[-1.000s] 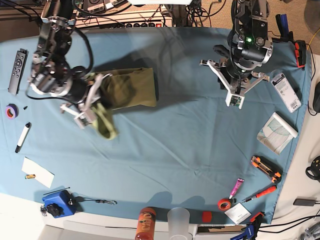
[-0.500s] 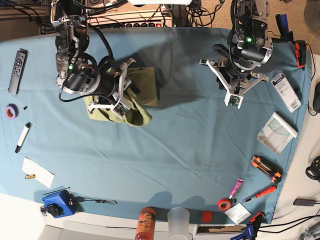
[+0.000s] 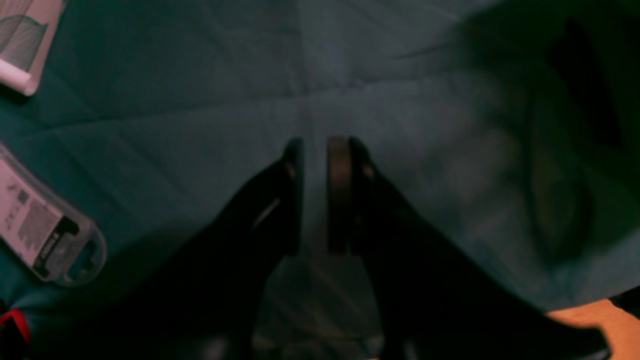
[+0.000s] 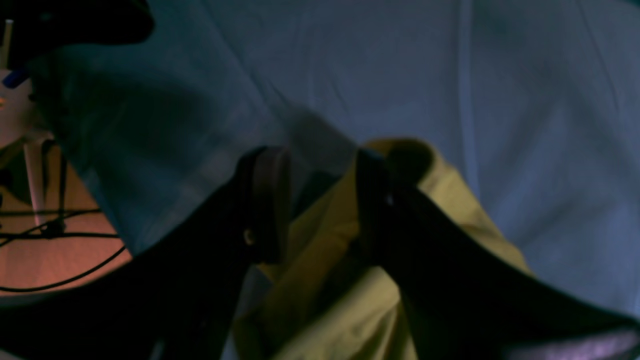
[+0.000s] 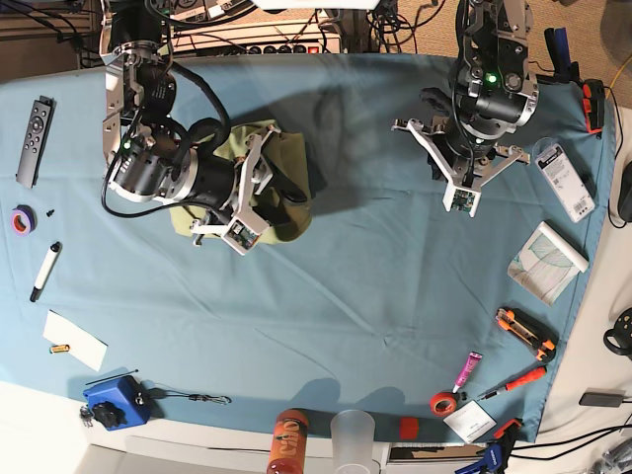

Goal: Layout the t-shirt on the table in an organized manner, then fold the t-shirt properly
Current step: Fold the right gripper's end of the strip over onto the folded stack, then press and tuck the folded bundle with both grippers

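Broadly, the table (image 5: 375,296) is covered by a light blue cloth, and loose tools are scattered along its edges. The t-shirt (image 5: 291,163), olive green, is bunched in a heap on the far part of the table, largely hidden under the right arm. The right gripper (image 4: 320,200) is seen parted to a moderate width, with shirt fabric lying between and beneath its fingers (image 4: 270,200). The left gripper (image 3: 315,195) is held well apart from the shirt, over bare cloth, narrowed to a thin gap with nothing gripped.
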`<state>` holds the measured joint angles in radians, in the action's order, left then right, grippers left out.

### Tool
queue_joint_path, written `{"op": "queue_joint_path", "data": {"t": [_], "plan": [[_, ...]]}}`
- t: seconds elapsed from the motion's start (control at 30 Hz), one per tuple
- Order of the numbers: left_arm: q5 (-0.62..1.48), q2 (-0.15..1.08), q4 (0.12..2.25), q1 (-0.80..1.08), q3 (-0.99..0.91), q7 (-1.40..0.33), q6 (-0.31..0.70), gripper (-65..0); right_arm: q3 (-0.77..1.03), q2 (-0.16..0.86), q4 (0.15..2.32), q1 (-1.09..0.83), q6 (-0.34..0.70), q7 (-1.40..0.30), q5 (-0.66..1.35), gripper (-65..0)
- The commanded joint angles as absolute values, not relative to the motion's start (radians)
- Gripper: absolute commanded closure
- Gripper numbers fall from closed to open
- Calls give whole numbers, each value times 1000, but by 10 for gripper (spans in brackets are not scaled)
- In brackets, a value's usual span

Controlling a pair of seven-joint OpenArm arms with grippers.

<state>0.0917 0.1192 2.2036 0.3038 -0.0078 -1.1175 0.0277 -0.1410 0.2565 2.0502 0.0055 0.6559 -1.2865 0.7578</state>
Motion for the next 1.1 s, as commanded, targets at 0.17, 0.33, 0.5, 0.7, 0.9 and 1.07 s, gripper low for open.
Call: {"op": "queue_joint_path", "data": {"t": [0.17, 0.33, 0.5, 0.7, 0.9, 1.07], "plan": [[91, 119, 2219, 300, -9, -1100, 27, -75, -95, 260, 2129, 22, 657, -1266, 682, -220], [91, 119, 2219, 300, -9, -1100, 27, -75, 52, 261, 2138, 10, 627, -1264, 669, -13], [138, 119, 2219, 299, -9, -1099, 28, -75, 192, 261, 2138, -66, 627, -1279, 669, 0], [368, 119, 2219, 299, -9, -1071, 188, -75, 220, 261, 2073, -167, 659, -1294, 684, 0], [424, 119, 2219, 299, -9, -1034, 237, -75, 217, 260, 1848, -173, 691, -1207, 694, 0], [424, 119, 2219, 299, -9, -1028, 238, -75, 188, 260, 1732, -168, 698, -1262, 790, 0]]}}
